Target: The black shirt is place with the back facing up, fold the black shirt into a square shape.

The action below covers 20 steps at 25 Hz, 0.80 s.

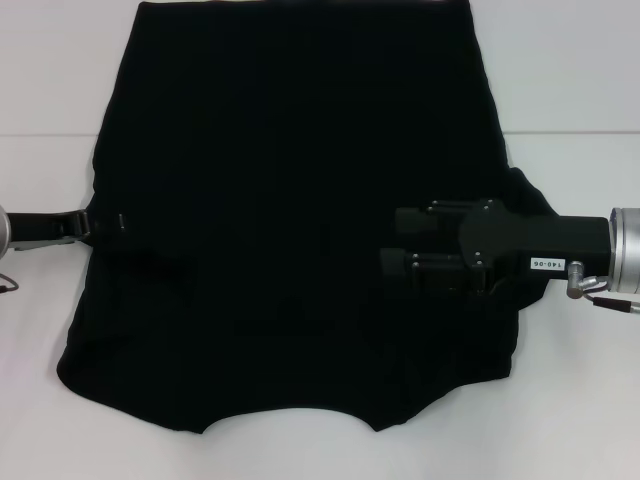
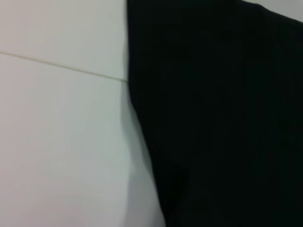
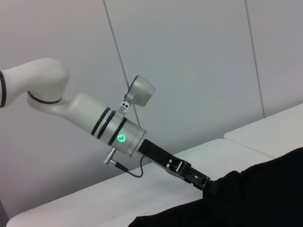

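Note:
The black shirt (image 1: 290, 200) lies spread flat on the white table (image 1: 40, 420) and fills most of the head view. No lettering shows on it. My left gripper (image 1: 100, 222) is at the shirt's left edge, level with its middle, with its tip against the cloth. It also shows in the right wrist view (image 3: 201, 180), where its tip meets the black cloth (image 3: 255, 198). My right gripper (image 1: 392, 245) reaches in from the right and hovers over the shirt's right half. A bunched fold of cloth (image 1: 525, 195) lies beside it. The left wrist view shows only the shirt's edge (image 2: 227, 118) on the table.
The table has a seam line (image 1: 40, 135) running across it behind the arms. Bare white table (image 1: 580, 400) shows on both sides of the shirt and in front of its near hem. A pale wall (image 3: 189, 56) stands behind the left arm.

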{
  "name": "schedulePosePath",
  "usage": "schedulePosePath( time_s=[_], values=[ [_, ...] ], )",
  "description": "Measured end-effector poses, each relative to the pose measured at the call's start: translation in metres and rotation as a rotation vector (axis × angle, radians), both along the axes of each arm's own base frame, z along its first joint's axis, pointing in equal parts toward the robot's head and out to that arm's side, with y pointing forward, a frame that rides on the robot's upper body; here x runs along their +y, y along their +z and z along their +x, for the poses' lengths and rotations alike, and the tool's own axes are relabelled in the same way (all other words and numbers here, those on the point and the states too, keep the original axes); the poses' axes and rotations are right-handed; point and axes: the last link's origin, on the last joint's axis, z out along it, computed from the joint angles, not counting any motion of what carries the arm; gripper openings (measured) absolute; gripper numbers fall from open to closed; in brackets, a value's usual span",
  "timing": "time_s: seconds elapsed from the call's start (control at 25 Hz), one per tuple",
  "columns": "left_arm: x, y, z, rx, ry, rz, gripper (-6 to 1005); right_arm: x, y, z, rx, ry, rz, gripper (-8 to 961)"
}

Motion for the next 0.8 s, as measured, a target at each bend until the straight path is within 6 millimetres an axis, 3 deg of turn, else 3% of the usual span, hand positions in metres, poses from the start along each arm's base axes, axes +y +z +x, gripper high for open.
schedulePosePath(
  time_s=[0.36, 0.8],
  values=[
    [0.0031, -0.0016, 0.0003, -0.001, 0.005, 0.003, 884, -0.0013, 0.0, 0.0022, -0.001, -0.002, 0.003, 705],
    [0.0049, 0.0, 0.0009, 0.017, -0.012, 0.001, 481, -0.002, -0.0003, 0.0032, -0.001, -0.004, 0.002, 706]
  ],
)
